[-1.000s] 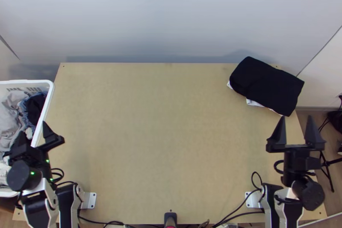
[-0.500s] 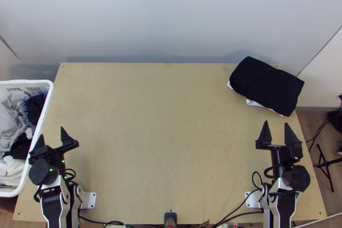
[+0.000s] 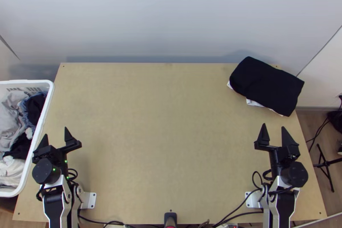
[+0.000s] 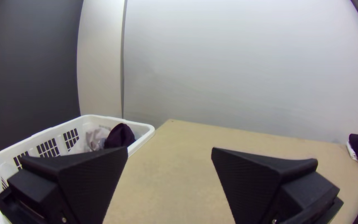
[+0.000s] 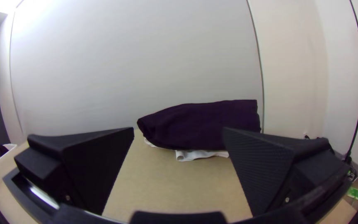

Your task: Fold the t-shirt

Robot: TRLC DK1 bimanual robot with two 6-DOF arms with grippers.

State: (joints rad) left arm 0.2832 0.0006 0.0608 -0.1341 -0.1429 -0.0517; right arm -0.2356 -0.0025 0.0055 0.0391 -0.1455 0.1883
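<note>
My left gripper [image 3: 55, 135] stands open over the table's left side, near the basket, with nothing between its fingers. In the left wrist view the same gripper [image 4: 169, 151] has its fingers wide apart. At the right side my right gripper [image 3: 273, 127] is open and holds nothing; the right wrist view has this gripper [image 5: 178, 130] too. A folded black cloth [image 3: 267, 84] lies at the table's back right corner, on top of white cloth [image 3: 253, 102]. Whether either one is a t-shirt I cannot tell.
A white basket [image 3: 48, 95] at the left edge holds several bunched garments [image 3: 13, 114], grey, blue, black and white. Bare tabletop [image 3: 166, 134] spans the middle. Black cables [image 3: 239, 206] run along the near edge by the arm bases.
My left gripper has moved right, from over the basket's edge to over the table. The right gripper has shifted left. Both stay open, and the cloth pile lies unmoved.
</note>
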